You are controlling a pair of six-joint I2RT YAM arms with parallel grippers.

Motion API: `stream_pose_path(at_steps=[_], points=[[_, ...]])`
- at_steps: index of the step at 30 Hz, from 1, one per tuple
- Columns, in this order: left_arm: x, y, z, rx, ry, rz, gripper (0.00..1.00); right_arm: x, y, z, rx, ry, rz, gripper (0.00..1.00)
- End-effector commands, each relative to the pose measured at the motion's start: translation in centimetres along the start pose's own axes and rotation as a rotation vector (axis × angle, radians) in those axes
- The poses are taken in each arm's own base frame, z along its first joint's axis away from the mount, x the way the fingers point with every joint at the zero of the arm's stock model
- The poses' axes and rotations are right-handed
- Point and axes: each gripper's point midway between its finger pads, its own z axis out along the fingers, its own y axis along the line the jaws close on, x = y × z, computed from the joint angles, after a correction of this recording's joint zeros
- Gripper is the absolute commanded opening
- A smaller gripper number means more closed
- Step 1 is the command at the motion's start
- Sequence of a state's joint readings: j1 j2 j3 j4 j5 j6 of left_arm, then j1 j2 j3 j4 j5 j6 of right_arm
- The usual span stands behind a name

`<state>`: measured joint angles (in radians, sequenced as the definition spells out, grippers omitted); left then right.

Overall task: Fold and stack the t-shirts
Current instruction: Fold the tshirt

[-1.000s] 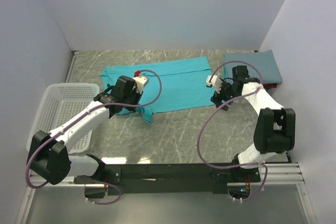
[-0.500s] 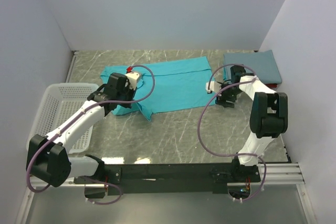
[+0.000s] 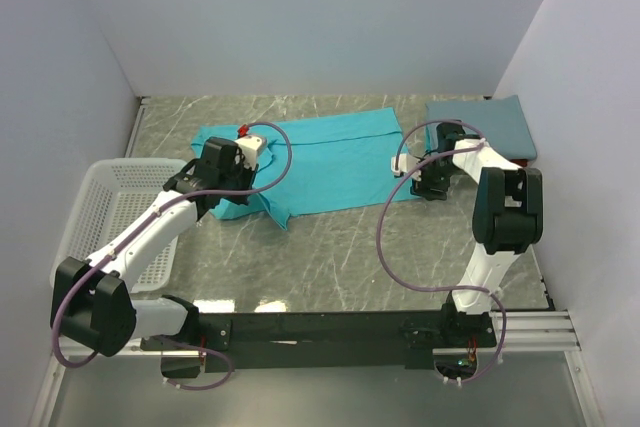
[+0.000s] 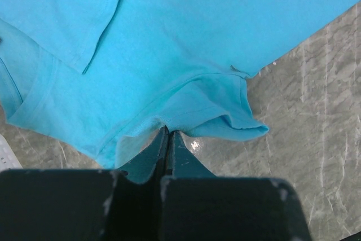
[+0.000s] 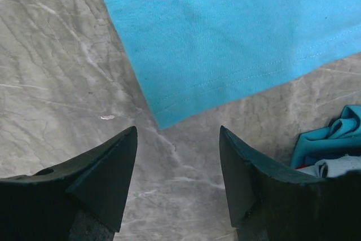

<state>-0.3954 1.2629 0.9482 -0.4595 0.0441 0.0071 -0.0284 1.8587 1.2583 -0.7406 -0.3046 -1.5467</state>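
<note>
The bright teal t-shirt (image 3: 335, 157) lies spread across the middle of the table, its near left part bunched up. My left gripper (image 4: 168, 134) is shut on a fold of that teal cloth (image 4: 186, 100); from above it (image 3: 232, 175) sits over the shirt's left end. My right gripper (image 5: 177, 131) is open just short of the shirt's near right corner (image 5: 164, 118), with bare table between its fingers (image 5: 113, 162). From above it (image 3: 425, 185) hovers at the shirt's right edge. The slate-blue t-shirt (image 3: 480, 127) lies folded at the back right.
A white mesh basket (image 3: 120, 207) stands at the left edge. A crumple of teal and pale cloth (image 5: 333, 145) shows at the right of the right wrist view. Walls close in the left, back and right sides.
My left gripper has dragged the pinched teal cloth toward the back left. The right arm has swung in to the shirt's right corner, and its jaws have narrowed somewhat.
</note>
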Motion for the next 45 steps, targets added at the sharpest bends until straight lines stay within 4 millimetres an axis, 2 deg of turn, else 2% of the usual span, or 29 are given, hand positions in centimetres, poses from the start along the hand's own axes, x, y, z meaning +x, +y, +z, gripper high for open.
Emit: stream_pose_path(at_steps=[1, 9, 10, 13, 17, 20, 26, 28, 34, 41, 44, 45], points=[[-1.2, -0.3, -0.3, 0.027, -0.048, -0.001, 0.01, -0.1, -0.1, 0.6, -0.017, 0.01, -0.019, 0.65], [-1.2, 0.0, -0.2, 0.028, -0.046, -0.012, 0.01, -0.1, 0.4, 1.8, -0.045, 0.014, -0.031, 0.61], [-1.2, 0.0, -0.2, 0.029, -0.044, -0.015, 0.01, -0.9, 0.7, 2.1, -0.058, 0.013, -0.056, 0.58], [-1.1, 0.1, -0.1, 0.03, -0.042, -0.017, 0.01, -1.0, 0.9, 2.4, -0.065, 0.016, -0.057, 0.53], [-1.0, 0.2, 0.0, 0.029, -0.04, -0.017, 0.01, -1.1, 0.9, 2.7, -0.069, 0.014, -0.053, 0.37], [-1.1, 0.2, -0.1, 0.025, -0.041, -0.056, 0.01, -1.2, 0.8, 2.6, -0.06, 0.011, -0.043, 0.31], [-1.0, 1.0, 0.1, -0.004, -0.037, -0.085, 0.01, -2.0, -0.1, 0.9, -0.005, -0.009, -0.005, 0.18], [-1.2, 1.3, 0.1, -0.012, -0.042, -0.091, 0.01, -2.2, -0.7, 0.4, 0.017, -0.012, 0.024, 0.0], [-1.7, 2.1, -0.1, -0.055, -0.069, -0.102, 0.01, -3.0, -2.0, -0.4, 0.089, -0.044, 0.109, 0.0], [-2.6, 2.7, -0.2, -0.08, -0.11, -0.149, 0.01, -4.2, -4.7, -1.2, 0.186, -0.098, 0.29, 0.0], [-3.1, 3.0, 0.0, -0.093, -0.098, -0.159, 0.01, -4.6, -5.6, -1.4, 0.227, -0.114, 0.327, 0.0], [-3.9, 3.1, -0.3, -0.094, -0.11, -0.16, 0.01, -4.6, -6.0, -1.6, 0.239, -0.116, 0.345, 0.0]])
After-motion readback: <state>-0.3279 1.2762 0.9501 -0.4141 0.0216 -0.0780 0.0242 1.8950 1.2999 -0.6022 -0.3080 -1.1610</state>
